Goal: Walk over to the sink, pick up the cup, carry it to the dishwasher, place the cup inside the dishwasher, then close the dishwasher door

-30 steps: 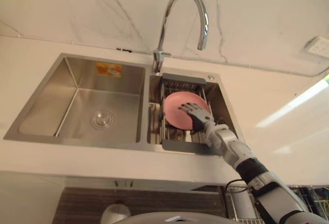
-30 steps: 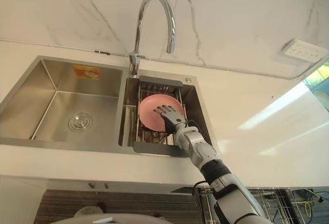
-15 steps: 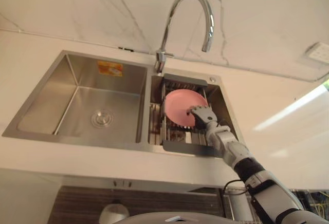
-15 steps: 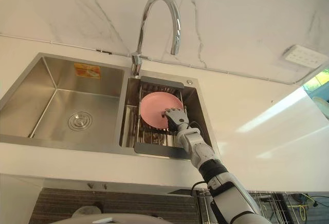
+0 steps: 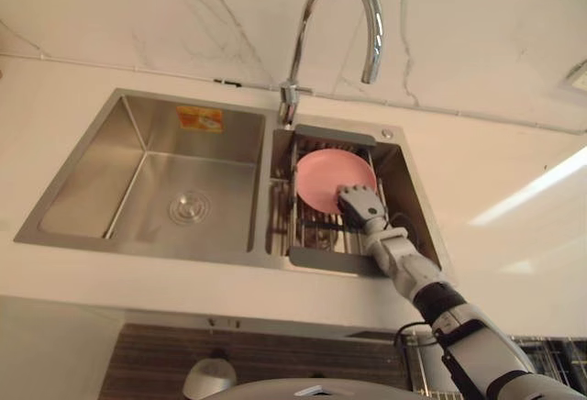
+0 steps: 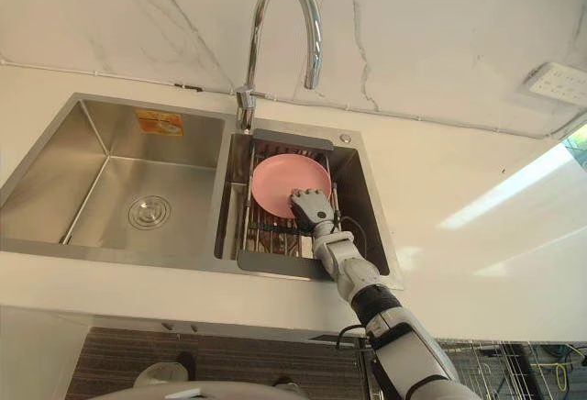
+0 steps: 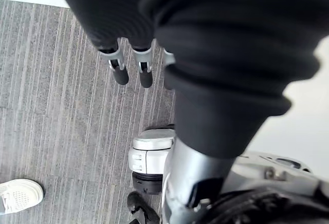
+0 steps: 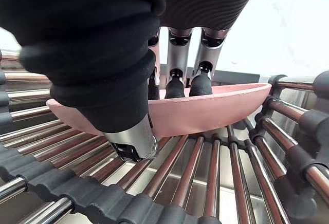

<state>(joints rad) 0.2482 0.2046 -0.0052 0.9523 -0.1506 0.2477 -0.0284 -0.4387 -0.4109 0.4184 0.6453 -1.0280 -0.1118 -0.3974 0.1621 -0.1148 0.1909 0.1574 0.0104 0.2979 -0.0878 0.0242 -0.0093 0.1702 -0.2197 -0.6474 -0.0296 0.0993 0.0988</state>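
1. Reaching into the right basin of one stainless double sink [image 5: 138, 143], the right hand [image 5: 360, 205] is clamped on the near rim of one pink plate [image 5: 330, 175].
2. Its fingers [image 8: 200, 82] curl over the rim into the plate's hollow, and the thumb [image 8: 131, 136] lies against the outer side.
3. The plate lies on one metal drain rack [image 5: 316, 235] with dark end grips. The rack spans the right basin, and the plate is at its far end, towards the faucet.
4. One curved chrome faucet [image 5: 316, 15] rises from the sink's back edge, between the two basins.
5. The left basin holds one round drain strainer [image 5: 188, 207] in its floor and one orange sticker [image 5: 200, 119] on its back wall.
6. A pale countertop [image 5: 514, 171] surrounds the sink.
7. The left hand [image 7: 119, 67] hangs over grey striped flooring [image 7: 51, 106], fingers loosely straight and holding nothing.
8. One white shoe [image 7: 18, 196] of a person shows on that floor.
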